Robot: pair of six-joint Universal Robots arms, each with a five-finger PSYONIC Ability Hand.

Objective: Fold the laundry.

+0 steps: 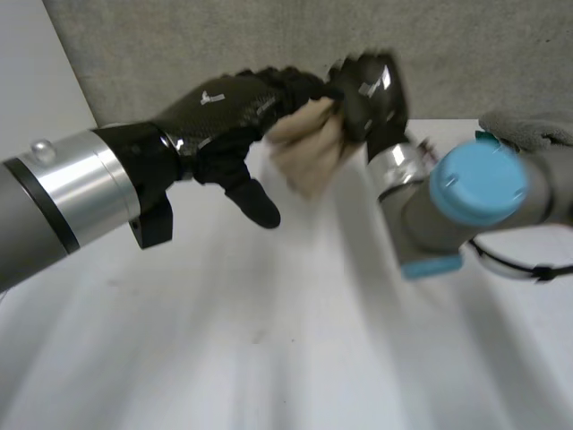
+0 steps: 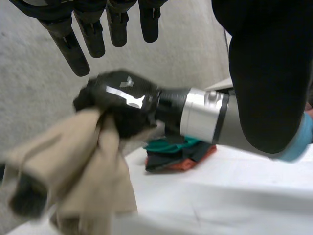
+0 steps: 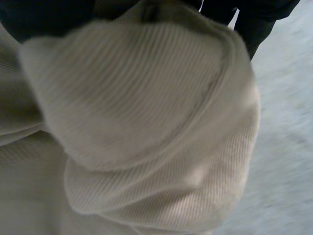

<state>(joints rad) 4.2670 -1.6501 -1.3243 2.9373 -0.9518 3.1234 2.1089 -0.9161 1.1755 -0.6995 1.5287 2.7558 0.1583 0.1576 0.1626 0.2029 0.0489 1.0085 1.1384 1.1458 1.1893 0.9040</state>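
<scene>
Head view: beige cloth point(image 1: 303, 154) in right hand point(image 1: 369, 88), left hand point(image 1: 224, 112) alongside.

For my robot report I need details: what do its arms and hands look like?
The left hand and right hand are glossy black, each with a white mark on its back. Each wrist has a silver ring. The left arm and right arm are grey tubes; the right has a round light-blue cap.

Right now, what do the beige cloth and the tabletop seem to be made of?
Beige cloth, clenched in the right hand: a soft, matte ribbed knit, going by its fine parallel ribs and stitched hem; the fibre itself is open. Table: a smooth, hard white surface with a slight sheen, probably laminate.
</scene>
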